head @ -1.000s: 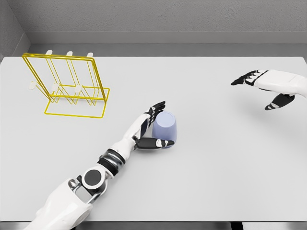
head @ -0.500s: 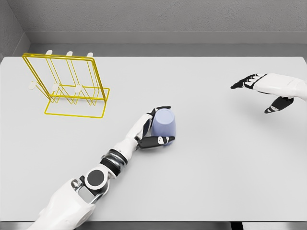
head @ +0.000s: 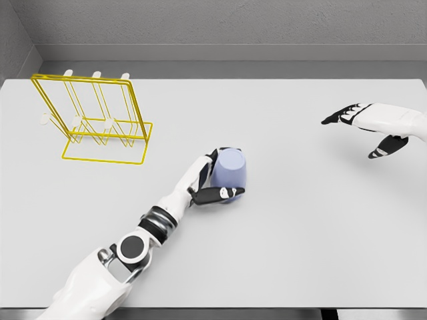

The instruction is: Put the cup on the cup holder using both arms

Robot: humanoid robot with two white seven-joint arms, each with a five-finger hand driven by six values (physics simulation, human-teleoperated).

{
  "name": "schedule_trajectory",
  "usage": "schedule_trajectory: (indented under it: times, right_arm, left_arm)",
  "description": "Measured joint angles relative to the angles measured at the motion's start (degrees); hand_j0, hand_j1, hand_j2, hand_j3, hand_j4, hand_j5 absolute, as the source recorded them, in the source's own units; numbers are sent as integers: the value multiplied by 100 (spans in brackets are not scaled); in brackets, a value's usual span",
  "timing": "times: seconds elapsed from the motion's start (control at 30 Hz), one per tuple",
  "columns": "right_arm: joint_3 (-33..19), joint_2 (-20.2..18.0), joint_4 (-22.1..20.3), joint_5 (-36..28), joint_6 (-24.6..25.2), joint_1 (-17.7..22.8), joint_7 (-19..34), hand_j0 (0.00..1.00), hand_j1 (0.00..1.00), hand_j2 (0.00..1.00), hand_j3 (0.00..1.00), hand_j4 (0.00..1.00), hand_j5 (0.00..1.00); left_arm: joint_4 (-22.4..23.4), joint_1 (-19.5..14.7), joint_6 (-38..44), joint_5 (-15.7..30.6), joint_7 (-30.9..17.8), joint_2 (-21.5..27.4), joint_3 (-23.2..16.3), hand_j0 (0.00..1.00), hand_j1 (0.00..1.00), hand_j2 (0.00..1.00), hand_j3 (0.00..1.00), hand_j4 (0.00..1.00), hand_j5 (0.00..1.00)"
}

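A pale lavender cup (head: 230, 169) stands upside down near the middle of the grey table (head: 280, 240). My left hand (head: 215, 175) wraps it from the left, fingers curled over its far side and the thumb across its near side. The yellow wire cup holder (head: 93, 119) with white-tipped pegs stands at the far left, well apart from the cup. My right hand (head: 363, 127) hovers over the table's right side, far from the cup, with its fingers spread and nothing in them.
Grey walls (head: 220, 27) rise behind the table and along its left side. The table's front edge (head: 267, 309) runs along the bottom of the view.
My left hand's fingers have closed around the cup, which has shifted slightly up and back. The right hand has stayed in nearly the same place.
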Motion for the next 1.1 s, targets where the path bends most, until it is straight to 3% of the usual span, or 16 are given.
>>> schedule_trajectory:
  times: [0.53, 1.1]
  right_arm:
    - [26, 150, 116, 17, 0, -9, 181, 100, 100, 100, 100, 100, 100]
    - [23, 168, 119, -10, 0, 9, 189, 100, 100, 100, 100, 100, 100]
  left_arm:
    - [-731, 79, -225, 37, -25, 294, 406, 70, 70, 70, 70, 70, 70]
    - [-873, 105, -1567, 95, -26, 764, 730, 70, 70, 70, 70, 70, 70]
